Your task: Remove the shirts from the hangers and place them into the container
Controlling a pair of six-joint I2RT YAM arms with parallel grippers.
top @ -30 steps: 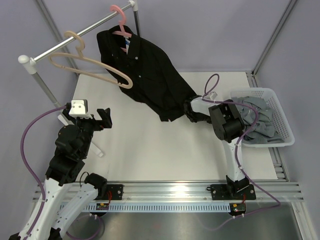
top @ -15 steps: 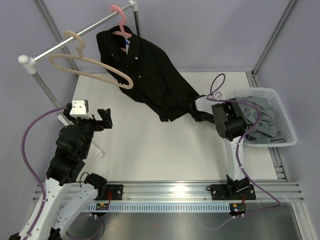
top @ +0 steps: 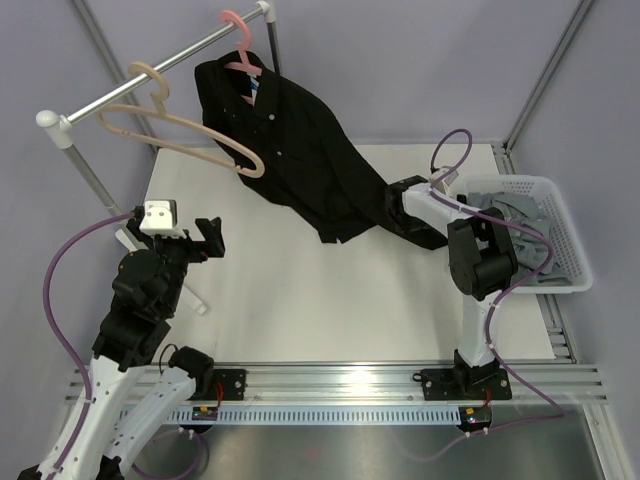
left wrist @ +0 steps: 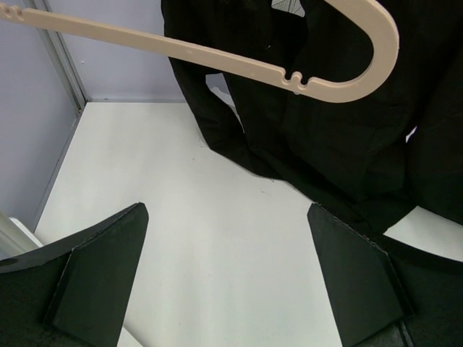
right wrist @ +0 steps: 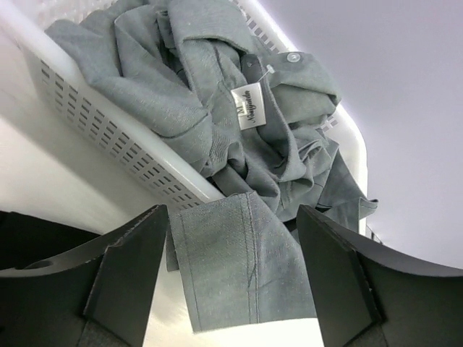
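The black shirt [top: 300,150] hangs on the pink hanger [top: 240,40] from the rail, its hem trailing onto the table; it also fills the top of the left wrist view [left wrist: 325,144]. The beige hanger [top: 180,135] [left wrist: 217,54] hangs bare. The grey shirt [top: 520,240] [right wrist: 217,94] lies crumpled in the white container [top: 570,240] [right wrist: 108,130]. A grey cuff [right wrist: 239,282] droops over its rim, between the spread fingers of my right gripper [right wrist: 235,282] [top: 428,232], untouched. My left gripper [top: 210,238] [left wrist: 228,275] is open over bare table at the left.
The metal rail [top: 150,85] crosses the back left on a slanted post [top: 85,170]. Frame uprights stand at the back corners. The container sits against the table's right edge.
The right arm has swung away from the black shirt's hem, and its gripper now faces the container with jaws slightly narrower. The left arm has not moved.
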